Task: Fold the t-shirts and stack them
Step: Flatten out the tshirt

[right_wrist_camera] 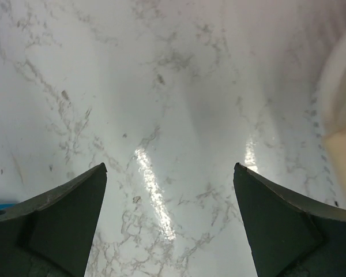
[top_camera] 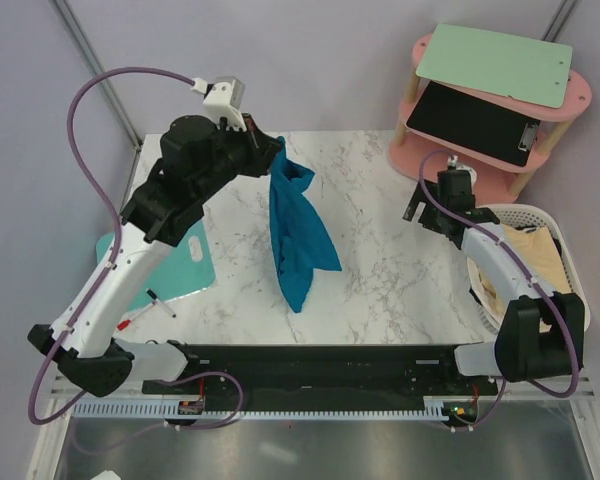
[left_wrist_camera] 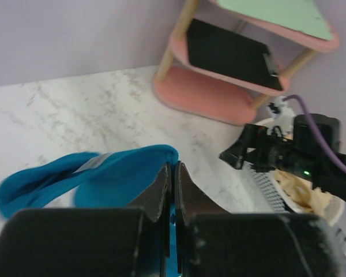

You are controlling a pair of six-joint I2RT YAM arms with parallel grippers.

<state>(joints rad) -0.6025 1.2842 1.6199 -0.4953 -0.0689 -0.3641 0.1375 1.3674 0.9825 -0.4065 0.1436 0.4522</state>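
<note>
Where the left claw point(top_camera: 268, 150) pinches shut on the upper edge of the teal t-shirt point(top_camera: 298, 235), the cloth hangs in a long drape, its lower end resting near the middle of the marble counter point(top_camera: 380, 280). The right claw point(top_camera: 416, 207) hovers wide open, holding nothing, above the counter's right side, well apart from that shirt. Cream t-shirts point(top_camera: 536, 250) lie crumpled in the white basket point(top_camera: 525, 212) at the right edge. A pink shelf point(top_camera: 580, 95) at the far right corner carries a green board point(top_camera: 495, 62) above a black clipboard point(top_camera: 475, 122).
</note>
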